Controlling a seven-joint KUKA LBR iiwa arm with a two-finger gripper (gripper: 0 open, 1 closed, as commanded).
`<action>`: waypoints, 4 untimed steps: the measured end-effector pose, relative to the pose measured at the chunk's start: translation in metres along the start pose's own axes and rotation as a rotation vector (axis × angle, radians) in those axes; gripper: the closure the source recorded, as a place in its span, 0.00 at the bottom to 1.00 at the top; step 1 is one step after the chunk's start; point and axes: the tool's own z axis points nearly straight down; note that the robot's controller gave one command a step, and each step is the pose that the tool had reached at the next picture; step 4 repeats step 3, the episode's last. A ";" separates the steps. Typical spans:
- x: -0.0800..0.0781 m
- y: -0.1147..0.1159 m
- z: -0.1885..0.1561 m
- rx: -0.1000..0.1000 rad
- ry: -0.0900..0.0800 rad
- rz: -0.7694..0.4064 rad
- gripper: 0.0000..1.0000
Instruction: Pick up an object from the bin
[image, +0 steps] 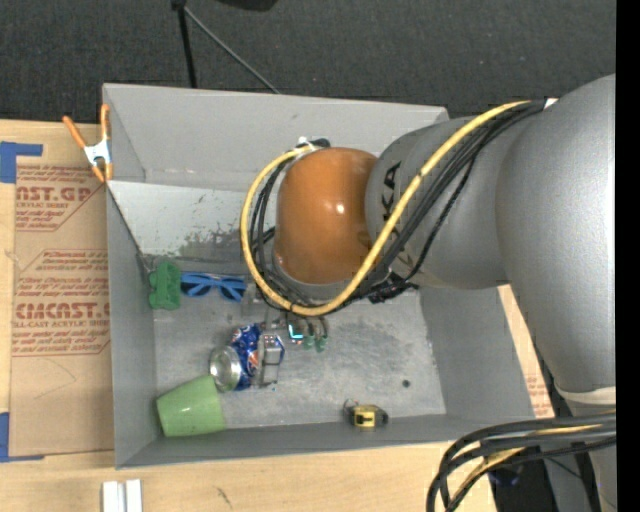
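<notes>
**Camera view: pick not yet made, gripper low over crushed can**

Status. The grey seven-joint arm (500, 200) reaches into the grey metal bin (250, 140) from the right. Its rounded orange wrist cover (320, 215) sits above the middle of the bin floor. The gripper (275, 352) projects below the cover and is low, at the right edge of a crushed blue-and-silver drink can (238, 365).

Tool state. The wrist cover and its cables hide much of the tool. It cannot be told whether the gripper is set wide or narrow, or whether it touches the can. Nothing can be made out held in it.

Location of candidate object. The can lies on the bin floor, left of centre and toward the near wall. Its open end points at a pale green plastic cup (190, 410), which lies on its side in the near-left corner, just beside the can.

Other contents. All of these rest on the floor, untouched:
- Blue-framed sunglasses (215, 287) near the left wall.
- A green lumpy toy (163, 285) beside them.
- A small yellow-and-black item (365, 415) by the near wall, well apart from the gripper.

Progress, as a judgement. The approach appears complete or nearly so. The grasp, the lift and the clearance of the bin are all left to do.
</notes>
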 end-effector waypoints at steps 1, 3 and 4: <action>-0.015 -0.009 0.082 0.001 -0.004 -0.485 0.00; -0.014 0.030 -0.106 0.000 -0.019 -0.547 1.00; -0.014 0.030 -0.106 0.000 -0.019 -0.547 1.00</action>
